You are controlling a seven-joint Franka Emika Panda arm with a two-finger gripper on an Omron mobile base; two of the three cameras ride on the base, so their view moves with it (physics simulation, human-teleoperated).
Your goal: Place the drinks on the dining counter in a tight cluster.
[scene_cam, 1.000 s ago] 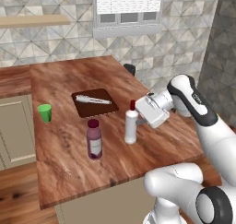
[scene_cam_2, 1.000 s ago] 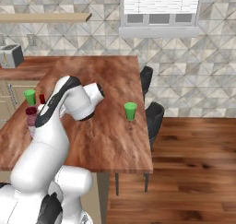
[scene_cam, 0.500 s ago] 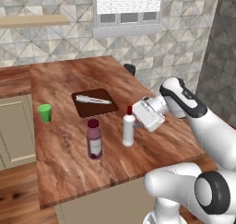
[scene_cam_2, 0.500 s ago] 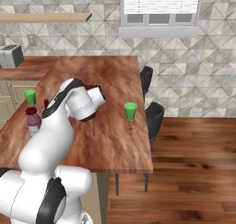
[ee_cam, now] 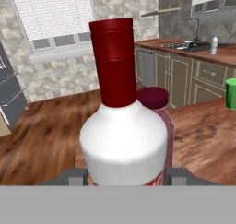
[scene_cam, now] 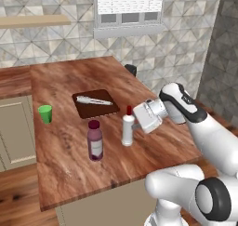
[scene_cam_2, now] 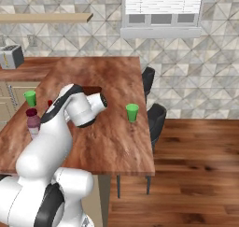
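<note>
While upright above the dining counter [scene_cam: 69, 174], white bottle [scene_cam: 127, 128] clamped by hand [scene_cam: 135, 123], purple bottle [scene_cam: 95, 140] near.

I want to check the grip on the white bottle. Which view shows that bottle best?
The left base view: the whole white bottle is held above the dining counter, with the claw at its side. The hand view gives a close-up of its red cap and shoulder; the right base view shows just the cap.
</note>
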